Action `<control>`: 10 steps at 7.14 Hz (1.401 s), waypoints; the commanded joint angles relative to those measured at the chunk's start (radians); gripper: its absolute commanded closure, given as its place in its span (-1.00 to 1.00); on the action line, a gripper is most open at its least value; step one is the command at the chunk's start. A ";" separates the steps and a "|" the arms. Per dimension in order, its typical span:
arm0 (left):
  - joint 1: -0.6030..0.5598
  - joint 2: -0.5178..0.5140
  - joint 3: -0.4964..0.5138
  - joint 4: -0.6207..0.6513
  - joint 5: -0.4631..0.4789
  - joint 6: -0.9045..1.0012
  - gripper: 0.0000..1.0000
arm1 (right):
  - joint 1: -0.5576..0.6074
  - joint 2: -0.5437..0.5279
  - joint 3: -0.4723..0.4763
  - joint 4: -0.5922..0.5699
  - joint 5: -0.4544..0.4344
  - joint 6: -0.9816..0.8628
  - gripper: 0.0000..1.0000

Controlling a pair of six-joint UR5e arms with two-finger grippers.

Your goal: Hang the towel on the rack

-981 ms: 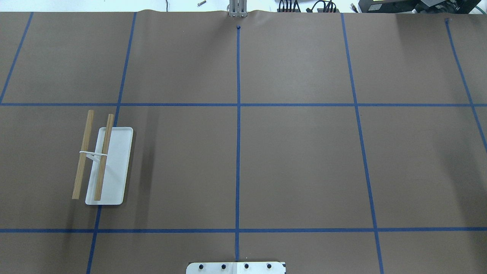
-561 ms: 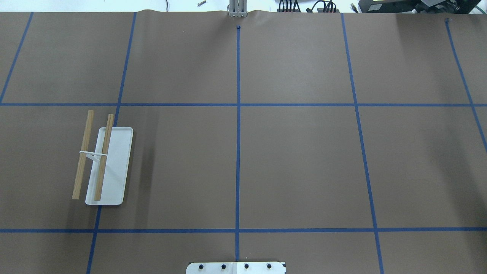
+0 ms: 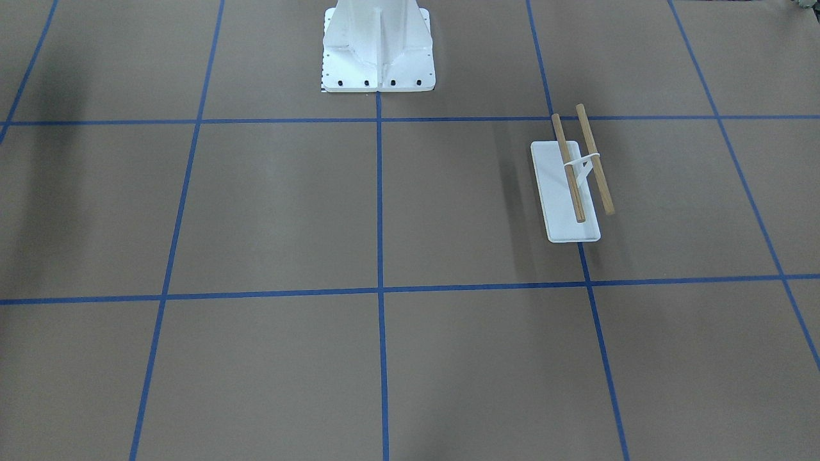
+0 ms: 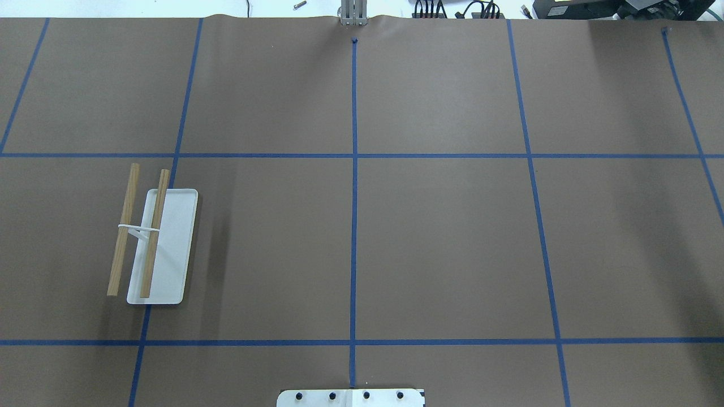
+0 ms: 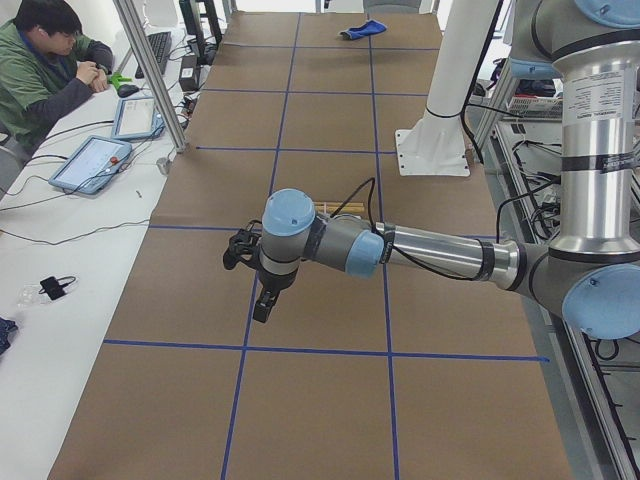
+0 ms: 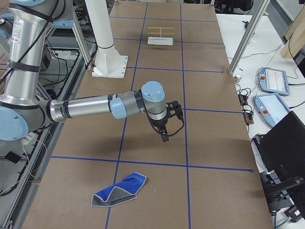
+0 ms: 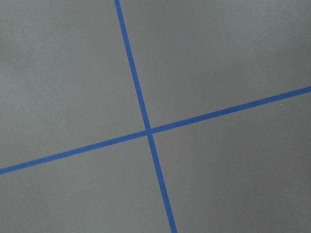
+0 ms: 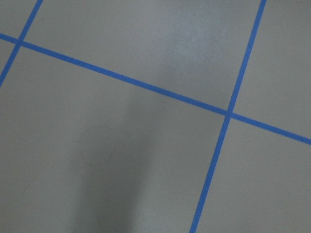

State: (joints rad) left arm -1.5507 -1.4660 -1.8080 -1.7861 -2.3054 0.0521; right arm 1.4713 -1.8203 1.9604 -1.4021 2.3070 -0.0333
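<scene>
Towel: you'll find the towel [image 6: 119,190] lying rumpled on the tabletop [image 6: 205,143], near its right end and on the robot's side. The blue face is mostly up, with a grey flap turned out at one corner.
Rack: the rack [image 4: 155,234] stands well apart from the towel, toward the tabletop's left end and about midway between the robot's edge and yours. Its white base [image 4: 175,271] sits flat across a blue tape line [image 4: 137,367]. The two dowels [image 4: 151,254] run parallel, one over the base and the other out past the base's long side.
Left gripper: the left gripper [image 5: 262,305] hangs above the tabletop, between the rack and the left end, pointing down. You see it from the side only, so you cannot tell whether its fingers are apart or together.
Right gripper: the right gripper [image 6: 165,137] hangs above the tabletop, further in from the right end than the towel, pointing down. You cannot tell the state of its fingers either.
Wrist views: each shows you brown paper with crossing tape.
Pedestal: the white pedestal [image 3: 378,45] stands at the middle of the robot's edge.
</scene>
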 commanded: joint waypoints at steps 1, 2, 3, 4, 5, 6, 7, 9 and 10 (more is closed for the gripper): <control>0.000 0.022 0.001 -0.045 -0.002 0.000 -0.98 | -0.014 -0.050 -0.041 0.018 -0.128 -0.006 -1.00; 0.000 0.023 -0.007 -0.047 -0.002 0.000 -0.98 | -0.037 -0.050 -0.082 0.024 -0.199 -0.037 -1.00; 0.000 0.023 -0.007 -0.047 -0.002 -0.001 -0.98 | -0.049 -0.051 -0.136 0.053 -0.204 -0.066 -1.00; 0.000 0.023 -0.008 -0.047 -0.002 -0.003 -0.98 | -0.077 -0.071 -0.173 0.107 -0.205 -0.068 -1.00; 0.000 0.021 -0.010 -0.047 -0.002 -0.003 -0.98 | -0.098 -0.085 -0.254 0.229 -0.198 -0.062 -1.00; 0.000 0.021 -0.011 -0.047 -0.002 -0.003 -0.98 | -0.100 -0.115 -0.315 0.353 -0.175 -0.050 -1.00; 0.000 0.021 -0.014 -0.047 -0.002 -0.003 -0.98 | -0.101 -0.170 -0.322 0.403 -0.150 -0.054 -1.00; 0.000 0.021 -0.020 -0.046 -0.002 -0.003 -0.98 | -0.112 -0.209 -0.345 0.475 -0.149 -0.060 -1.00; 0.000 0.021 -0.023 -0.047 -0.002 -0.003 -0.98 | -0.143 -0.208 -0.347 0.477 -0.149 -0.054 -1.00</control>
State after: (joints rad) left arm -1.5509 -1.4450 -1.8281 -1.8324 -2.3071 0.0491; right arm 1.3559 -2.0220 1.6200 -0.9413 2.1567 -0.0909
